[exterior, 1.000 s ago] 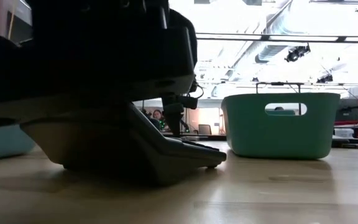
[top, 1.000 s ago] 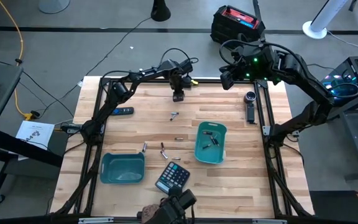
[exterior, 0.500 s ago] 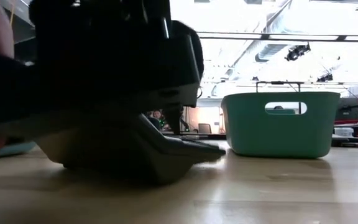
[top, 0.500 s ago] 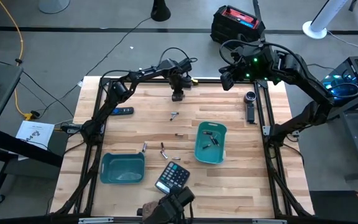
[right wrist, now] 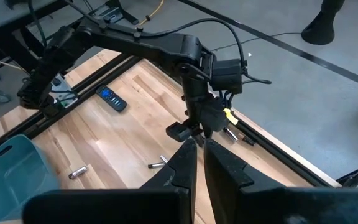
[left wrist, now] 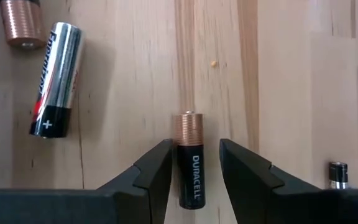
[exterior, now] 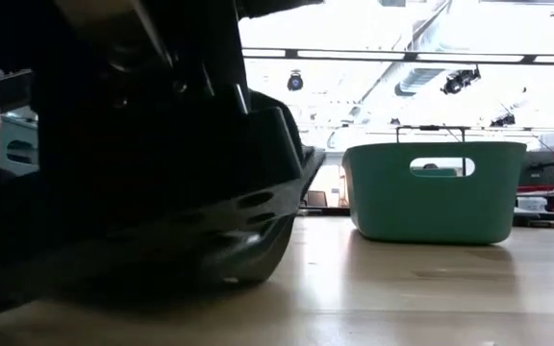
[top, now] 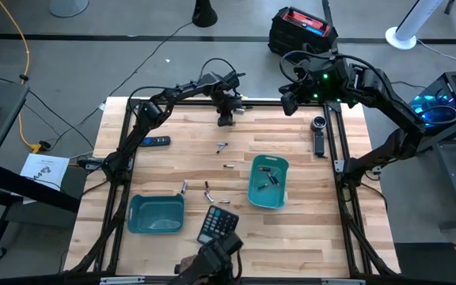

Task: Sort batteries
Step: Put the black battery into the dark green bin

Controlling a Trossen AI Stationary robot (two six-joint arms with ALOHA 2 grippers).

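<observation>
Pincer first: my left pincer [left wrist: 194,171] sits at the upper middle of the high frame, fingers apart, one on each side of a black and copper Duracell battery [left wrist: 190,158] that lies flat on the pale wooden bench [top: 172,158]; I cannot tell if the fingers touch it. My right pincer [right wrist: 197,163] hangs above the bench's upper right edge, fingers nearly together and holding nothing.

Largest down: a teal plastic bin [top: 268,182] at centre right holds a few batteries, and a second teal bin [top: 157,214] sits lower left. A dark calculator [top: 218,225] lies at lower centre. A silver and black battery [left wrist: 53,78] lies upper left in my wrist frame, and small loose batteries [top: 222,147] dot the bench's middle.
</observation>
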